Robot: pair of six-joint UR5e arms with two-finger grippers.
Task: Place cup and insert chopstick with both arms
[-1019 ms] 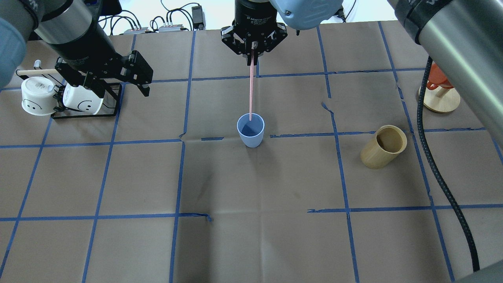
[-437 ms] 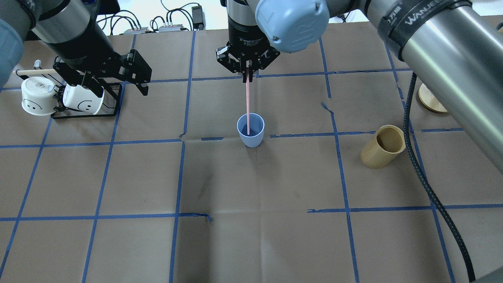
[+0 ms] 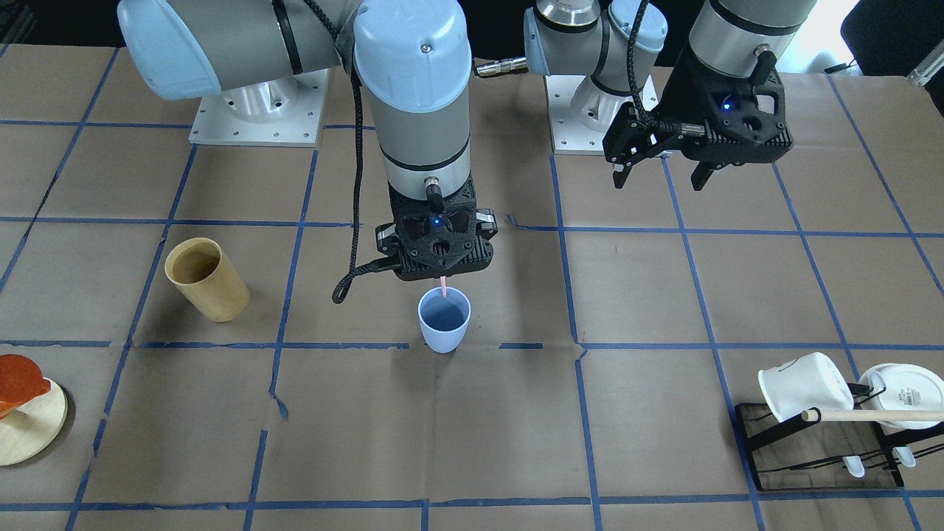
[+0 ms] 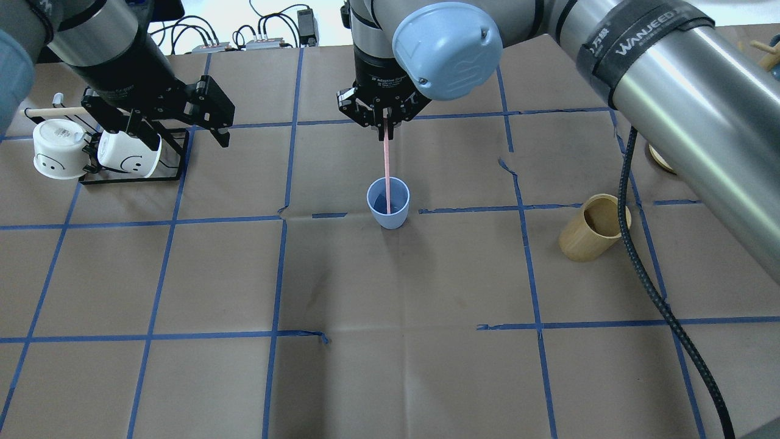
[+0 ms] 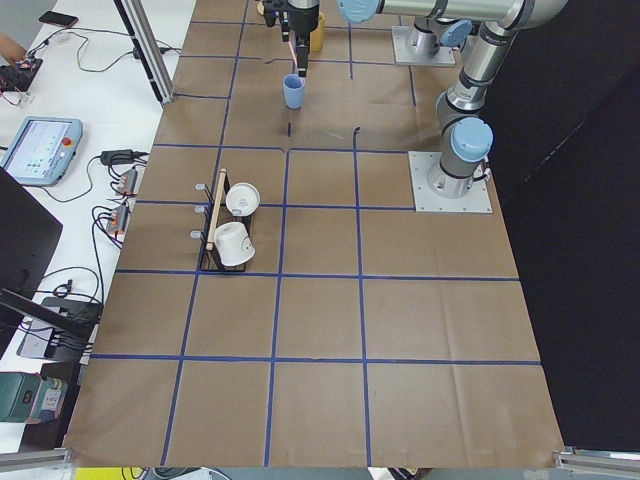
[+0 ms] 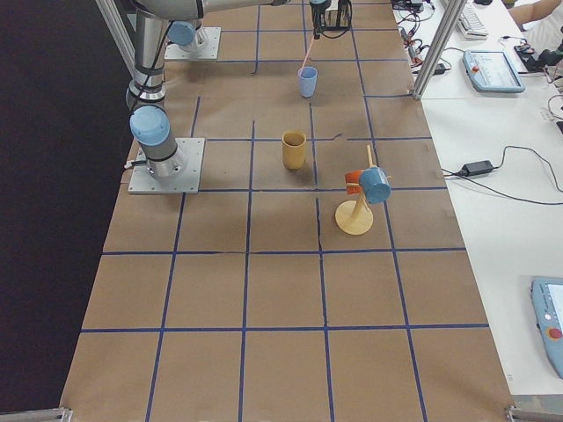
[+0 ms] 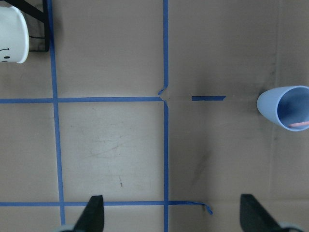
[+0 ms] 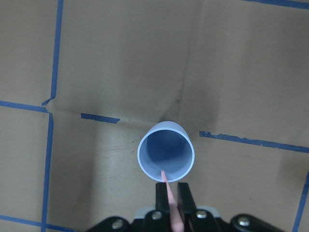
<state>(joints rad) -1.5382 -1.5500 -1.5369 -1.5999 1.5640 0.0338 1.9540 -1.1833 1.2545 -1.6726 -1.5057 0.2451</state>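
Note:
The light-blue cup [image 4: 388, 204] stands upright on the brown paper near the table's middle. It also shows in the front view [image 3: 444, 319] and in the right wrist view [image 8: 166, 151]. My right gripper [image 4: 386, 122] hangs above it, shut on the top of a thin pink chopstick [image 4: 386, 158]. The stick points down and its lower end is inside the cup by the rim [image 8: 164, 175]. My left gripper [image 4: 183, 137] is open and empty, held above the table well left of the cup. Its view shows the cup at the right edge [image 7: 285, 108].
A black rack with two white mugs and a wooden dowel [image 4: 131, 161] stands at the far left under my left arm. A tan wooden cylinder holder [image 4: 594, 228] stands right of the cup. A round wooden stand [image 3: 26, 413] is further to the right.
My right gripper has come down and nearer with the chopstick, so its lower end now sits deeper in the cup. My left gripper has hardly moved.

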